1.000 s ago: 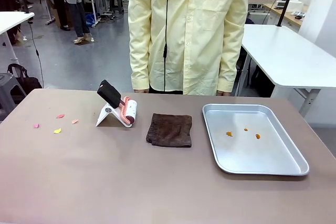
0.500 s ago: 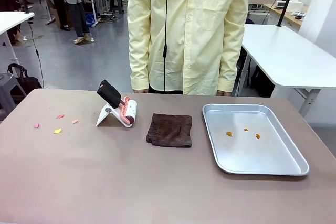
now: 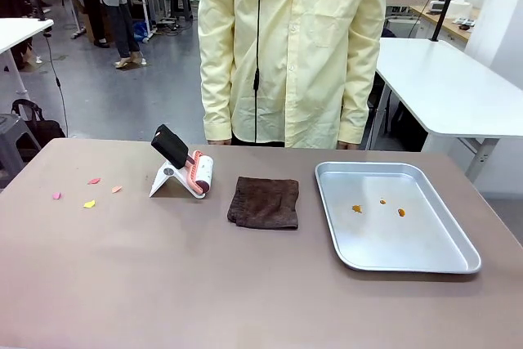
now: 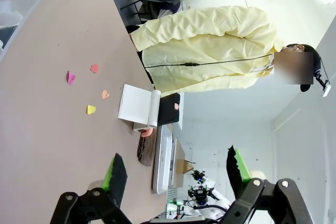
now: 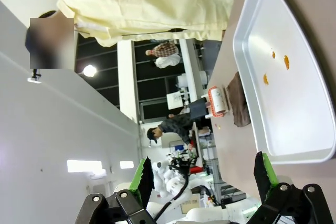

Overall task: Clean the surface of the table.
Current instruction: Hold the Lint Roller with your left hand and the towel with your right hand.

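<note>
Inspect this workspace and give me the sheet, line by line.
Surface: table, grey-brown; four small paper scraps lie near its left side.
Job's things: lint roller leaning on a white stand; folded brown cloth to its right, apart from it.
Clutter: metal tray at the right, with three orange sauce-like stains on it.
Grippers: left pincer open, empty; right pincer open, empty.
Cables: black cable hanging down the yellow coat of the person.
Surroundings: the person stands at the far edge; white table behind at the right.
</note>
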